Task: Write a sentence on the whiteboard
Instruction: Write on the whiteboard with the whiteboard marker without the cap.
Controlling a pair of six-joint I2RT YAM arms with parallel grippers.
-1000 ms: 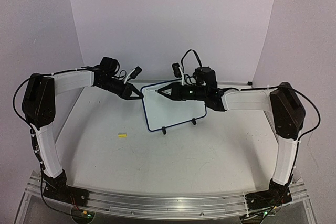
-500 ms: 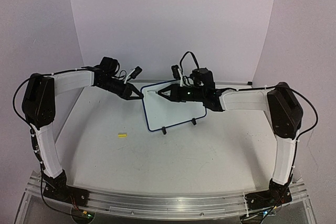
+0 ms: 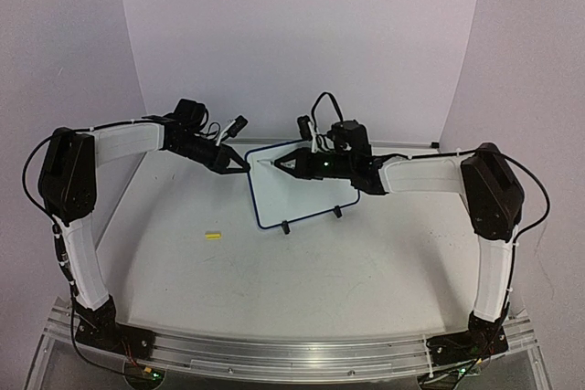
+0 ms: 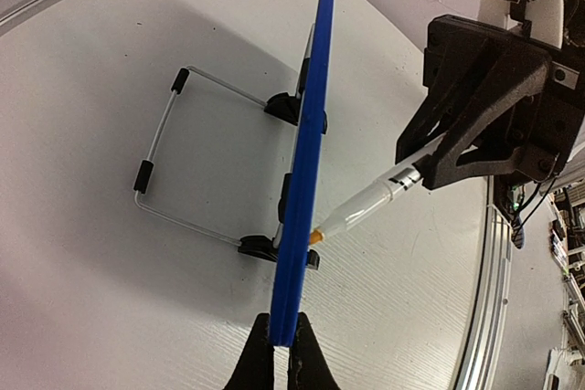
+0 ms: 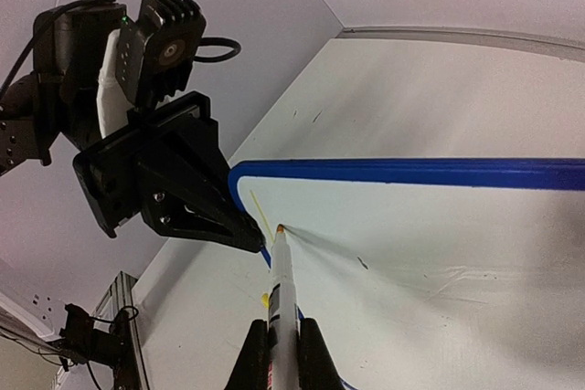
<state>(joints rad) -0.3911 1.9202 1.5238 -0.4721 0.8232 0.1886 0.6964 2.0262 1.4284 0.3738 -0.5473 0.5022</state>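
Left gripper (image 4: 281,342) pinches the rim of the blue-rimmed white rectangular whiteboard (image 4: 309,134). Right gripper (image 5: 279,344) clamps a slim white marker (image 5: 280,285), tip touching the board just past its fingertips. Best bet: light, even strokes, board braced firmly.

White arms (image 3: 123,139), black joints (image 3: 69,175), cables (image 3: 323,98)

The left arm (image 3: 128,142) is standing up from its base, bending at the elbow and stretching inward to the right. The left gripper (image 3: 239,163) is pinching the edge of the whiteboard (image 3: 302,196) with its jaws closed tight. The right arm (image 3: 430,173) is mirroring that pose, forearm lying nearly level. The right gripper (image 3: 281,163) is clamping a marker (image 5: 279,285) between closed fingers and pointing toward the left gripper.
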